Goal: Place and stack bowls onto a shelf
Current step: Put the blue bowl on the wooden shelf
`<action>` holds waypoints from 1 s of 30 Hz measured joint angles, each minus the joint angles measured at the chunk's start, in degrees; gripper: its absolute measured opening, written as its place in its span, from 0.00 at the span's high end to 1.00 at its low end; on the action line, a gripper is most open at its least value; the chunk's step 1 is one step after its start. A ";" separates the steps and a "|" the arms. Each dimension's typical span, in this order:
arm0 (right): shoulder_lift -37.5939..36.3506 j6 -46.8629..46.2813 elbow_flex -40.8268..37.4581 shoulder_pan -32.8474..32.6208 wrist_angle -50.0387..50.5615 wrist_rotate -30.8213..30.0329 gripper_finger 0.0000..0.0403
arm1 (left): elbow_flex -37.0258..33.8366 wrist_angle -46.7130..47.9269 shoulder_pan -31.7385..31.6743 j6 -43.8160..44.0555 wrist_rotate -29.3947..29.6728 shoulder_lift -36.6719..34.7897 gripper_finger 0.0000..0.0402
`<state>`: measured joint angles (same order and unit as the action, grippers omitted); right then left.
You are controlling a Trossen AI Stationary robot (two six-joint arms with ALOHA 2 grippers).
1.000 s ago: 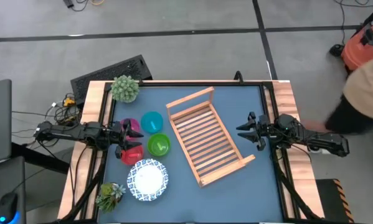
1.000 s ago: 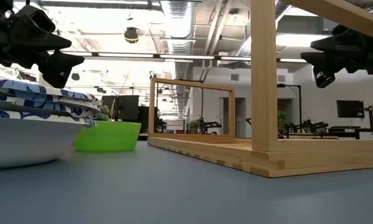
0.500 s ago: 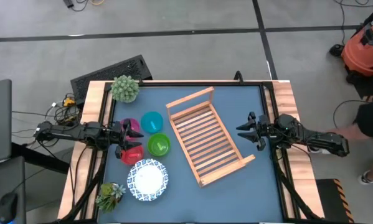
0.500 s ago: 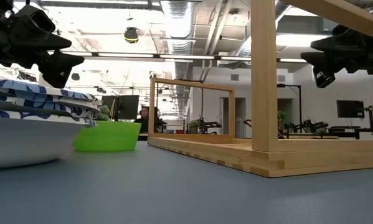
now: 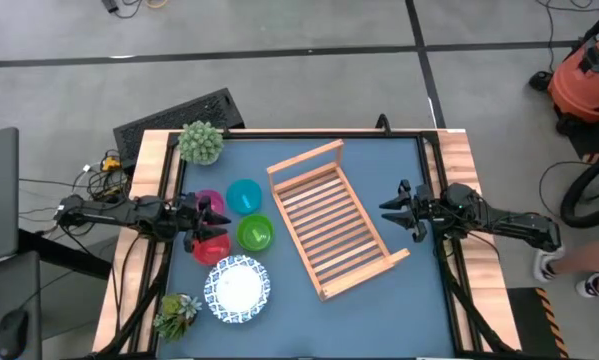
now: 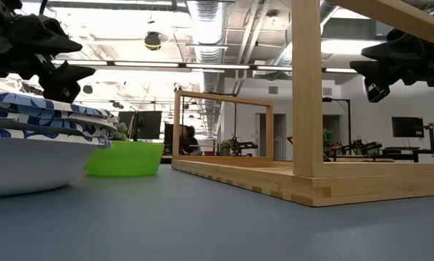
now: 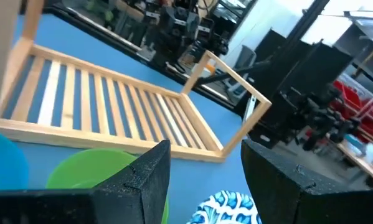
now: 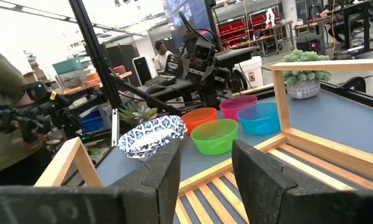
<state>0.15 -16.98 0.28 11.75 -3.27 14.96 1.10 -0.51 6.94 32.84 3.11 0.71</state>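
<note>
Four small bowls sit on the blue table left of the shelf: pink (image 5: 210, 201), blue (image 5: 244, 195), green (image 5: 255, 233) and red (image 5: 213, 249). Several stacked white dishes with blue-patterned rims (image 5: 237, 290) rest nearer the near edge. The wooden slatted shelf (image 5: 329, 225) lies flat at the middle, turned at a slant. My left gripper (image 5: 207, 222) hovers open above the pink and red bowls, pointing at the green bowl (image 7: 93, 171). My right gripper (image 5: 391, 211) hovers open at the shelf's right side, facing the bowls (image 8: 214, 135).
One potted plant (image 5: 200, 142) stands at the far left corner and another (image 5: 176, 314) at the near left corner. A keyboard (image 5: 179, 117) lies beyond the far edge. Bare blue table shows right of the shelf and along the near edge. A person's leg shows at the picture's right.
My left gripper has turned a little and stays open. The person beside the table's right side has walked off toward the near right.
</note>
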 joint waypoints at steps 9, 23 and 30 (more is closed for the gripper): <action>0.02 -0.02 0.02 0.00 0.00 0.00 0.58 | 1.48 -8.17 0.30 11.12 -7.18 0.56 0.55; 0.01 -0.01 0.01 0.01 0.01 0.00 0.58 | 36.32 38.25 0.81 22.56 22.71 27.34 0.55; 0.00 -0.01 0.01 0.01 0.00 0.00 0.58 | 49.74 47.56 -4.17 29.47 25.48 47.28 0.55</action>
<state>0.15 -16.98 0.28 11.77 -3.27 14.96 50.84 47.05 2.77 62.30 28.59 47.99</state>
